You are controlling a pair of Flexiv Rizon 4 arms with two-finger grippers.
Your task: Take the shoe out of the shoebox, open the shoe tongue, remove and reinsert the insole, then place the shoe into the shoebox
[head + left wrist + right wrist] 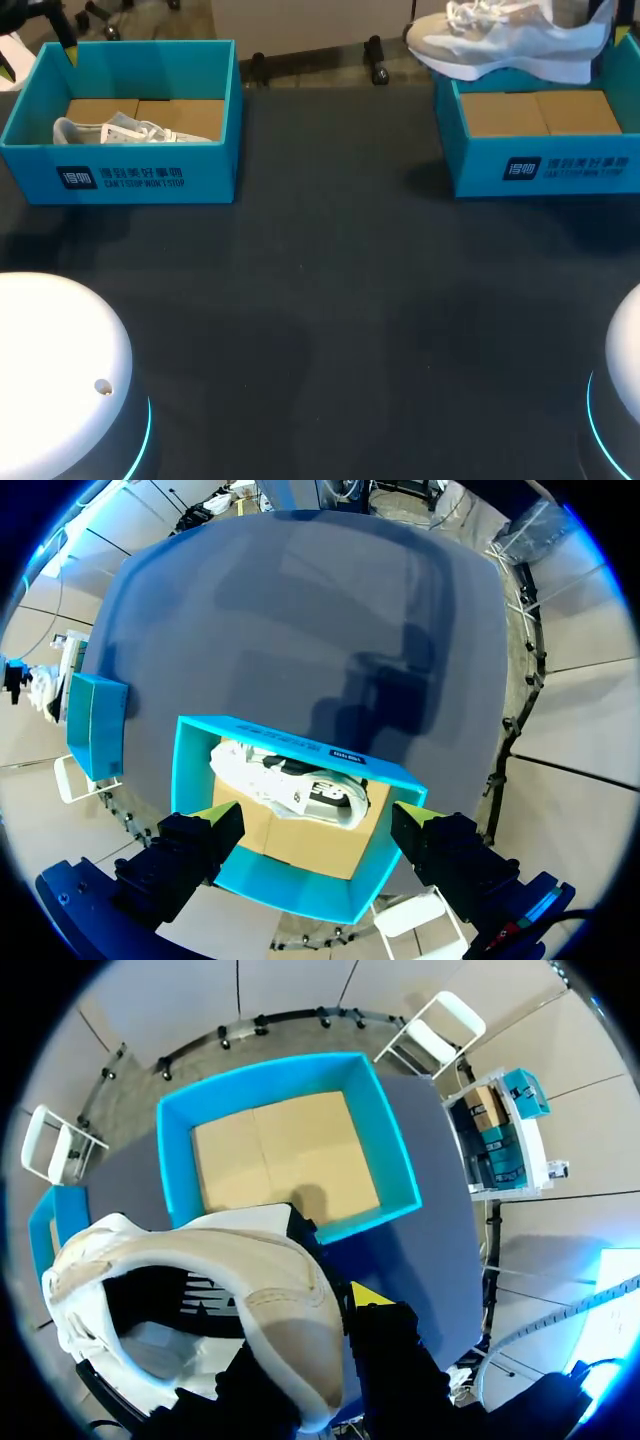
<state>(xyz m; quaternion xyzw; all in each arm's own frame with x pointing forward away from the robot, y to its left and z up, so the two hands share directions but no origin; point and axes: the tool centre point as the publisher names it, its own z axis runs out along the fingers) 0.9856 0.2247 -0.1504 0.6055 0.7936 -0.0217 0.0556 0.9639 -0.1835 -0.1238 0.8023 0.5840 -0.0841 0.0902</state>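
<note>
Two teal shoeboxes sit toward the far side of the dark table [330, 300], well apart. The left shoebox [130, 175] holds a white shoe [120, 130] lying on the brown cardboard floor, close against the near, printed wall. Our left gripper [315, 825] hangs above that box with its fingers spread wide, touching nothing; in the left wrist view one yellow tip sits over each side wall of the box and the boxed shoe is between and ahead of them. The right shoebox [540, 170] shows its cardboard floor. The second white shoe [510, 45] is up in the air over that box's far rim, sole down, laces up, toe pointing toward the table's middle. Our right gripper [320, 1360] is clamped on it at the heel end: the right wrist view has a dark finger on either side of the heel, one yellow tip showing just beside the collar, and the shoe's opening facing the camera. Past the shoe, that view looks straight down into the right shoebox. We can't tell from these views how the tongue sits. Both white arm bases [50, 370] are at the table's near edge.
</note>
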